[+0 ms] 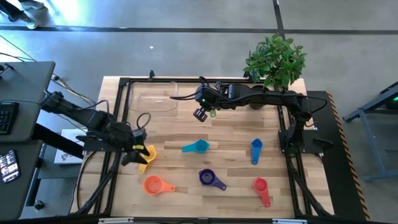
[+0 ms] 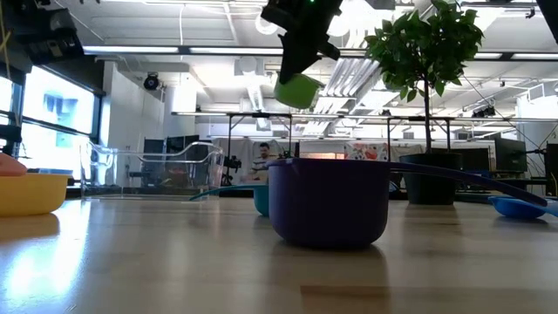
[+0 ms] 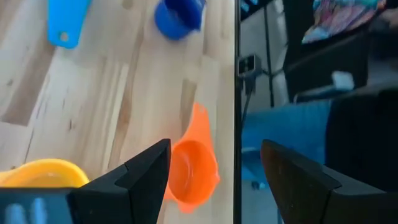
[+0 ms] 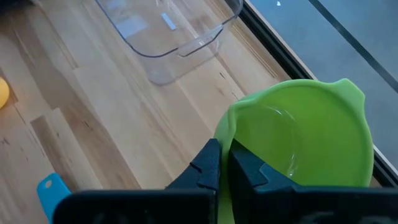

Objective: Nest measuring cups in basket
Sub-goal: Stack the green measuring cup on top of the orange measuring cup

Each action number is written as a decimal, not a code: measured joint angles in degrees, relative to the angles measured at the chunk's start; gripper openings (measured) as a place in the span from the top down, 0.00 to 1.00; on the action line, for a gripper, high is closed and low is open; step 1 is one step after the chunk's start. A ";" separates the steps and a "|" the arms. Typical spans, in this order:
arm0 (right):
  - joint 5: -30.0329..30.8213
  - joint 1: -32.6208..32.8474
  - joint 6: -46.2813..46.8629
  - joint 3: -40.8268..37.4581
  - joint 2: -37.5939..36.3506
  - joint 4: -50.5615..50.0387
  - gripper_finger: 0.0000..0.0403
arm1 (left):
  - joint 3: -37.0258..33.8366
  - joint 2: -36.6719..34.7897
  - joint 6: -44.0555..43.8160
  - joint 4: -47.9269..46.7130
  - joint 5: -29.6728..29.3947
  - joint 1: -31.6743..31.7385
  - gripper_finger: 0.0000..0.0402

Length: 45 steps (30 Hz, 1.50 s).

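Early stage — basket (image 1: 153,98) empty. Right gripper (image 4: 225,163), fingers clamped on green cup (image 4: 303,134), held near basket; left gripper (image 3: 214,165), fingers apart, over yellow cup (image 3: 190,169). Seven cups unnested.

Right gripper (image 4: 224,163) pinches green cup (image 4: 298,134) rim above table (image 4: 93,112); basket (image 4: 168,31) beyond, blue handle (image 4: 53,190) near.

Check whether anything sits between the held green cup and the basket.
Nothing visible does. The right gripper is shut on the green cup, held above the table just beside the basket; only bare wood shows between them.
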 joint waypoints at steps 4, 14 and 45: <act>0.00 -0.02 -0.10 0.00 0.00 -0.04 1.00 | 2.26 4.35 -0.18 -2.58 -0.57 -3.12 0.40; -1.15 0.00 -0.20 0.00 0.00 -0.73 1.00 | 3.94 15.01 -6.15 -2.16 -0.77 -10.96 0.40; -1.51 -0.02 0.18 -0.02 0.00 -0.68 0.99 | 3.94 35.90 -9.22 3.02 -7.70 -15.16 0.40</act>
